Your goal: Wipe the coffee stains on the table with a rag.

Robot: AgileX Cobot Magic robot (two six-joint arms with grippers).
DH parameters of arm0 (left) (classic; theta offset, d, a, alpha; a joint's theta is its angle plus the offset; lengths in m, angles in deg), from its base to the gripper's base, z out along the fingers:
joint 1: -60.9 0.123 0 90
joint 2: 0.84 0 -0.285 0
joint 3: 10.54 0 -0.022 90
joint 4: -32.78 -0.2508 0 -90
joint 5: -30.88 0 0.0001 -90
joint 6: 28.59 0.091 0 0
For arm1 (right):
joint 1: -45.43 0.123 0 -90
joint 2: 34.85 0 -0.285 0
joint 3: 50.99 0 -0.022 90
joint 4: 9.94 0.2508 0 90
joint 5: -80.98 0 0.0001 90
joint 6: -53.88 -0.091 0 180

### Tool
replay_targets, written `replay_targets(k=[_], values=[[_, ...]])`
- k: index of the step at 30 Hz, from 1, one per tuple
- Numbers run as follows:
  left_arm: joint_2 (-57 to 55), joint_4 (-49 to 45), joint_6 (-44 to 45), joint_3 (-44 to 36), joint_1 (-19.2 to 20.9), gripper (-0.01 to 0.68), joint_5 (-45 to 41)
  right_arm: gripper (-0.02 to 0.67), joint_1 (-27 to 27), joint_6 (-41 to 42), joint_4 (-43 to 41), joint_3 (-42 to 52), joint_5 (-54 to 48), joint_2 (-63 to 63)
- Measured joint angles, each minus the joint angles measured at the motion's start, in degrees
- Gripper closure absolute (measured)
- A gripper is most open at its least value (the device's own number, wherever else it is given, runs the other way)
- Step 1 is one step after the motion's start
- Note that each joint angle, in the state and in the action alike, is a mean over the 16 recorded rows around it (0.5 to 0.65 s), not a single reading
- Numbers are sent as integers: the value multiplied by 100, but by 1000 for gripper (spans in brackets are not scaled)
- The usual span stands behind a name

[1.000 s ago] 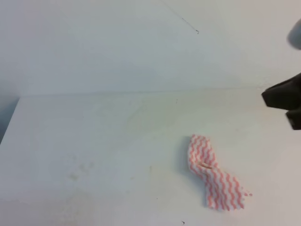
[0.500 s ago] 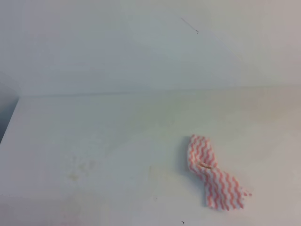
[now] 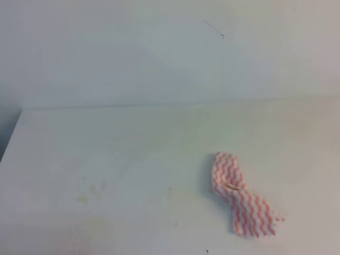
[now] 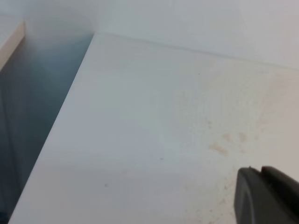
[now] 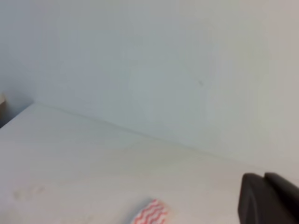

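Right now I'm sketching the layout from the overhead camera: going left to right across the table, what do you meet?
Bare white table at the left edge → faint yellowish smudges → crumpled red-and-white zigzag rag, with a small amber mark on its upper fold. Neither hand shows in this view.

The table (image 3: 133, 154) looks like a smooth, matt white board, its finish dulled by faint yellowish smudges (image 4: 218, 148) (clearest in the left wrist view). The rag (image 3: 241, 197) is thin, soft cloth, white with red-pink wavy stripes, matt and crumpled into folds, with 1 small amber mark (image 3: 231, 186) on it. The wall (image 3: 159, 53) behind appears plain, matt and smooth. The gripper parts at the corners of both wrist views look like matt black plastic.
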Motion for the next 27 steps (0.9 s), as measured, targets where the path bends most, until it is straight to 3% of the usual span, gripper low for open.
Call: replay_targets(k=[11,27], values=[[-10,1,-1,31,0,672,6,649,-453,126,-445,1190,451,-1539],[-10,1,-1,47,0,672,6,649,-531,-686,-1347,4844,2928,-3342]])
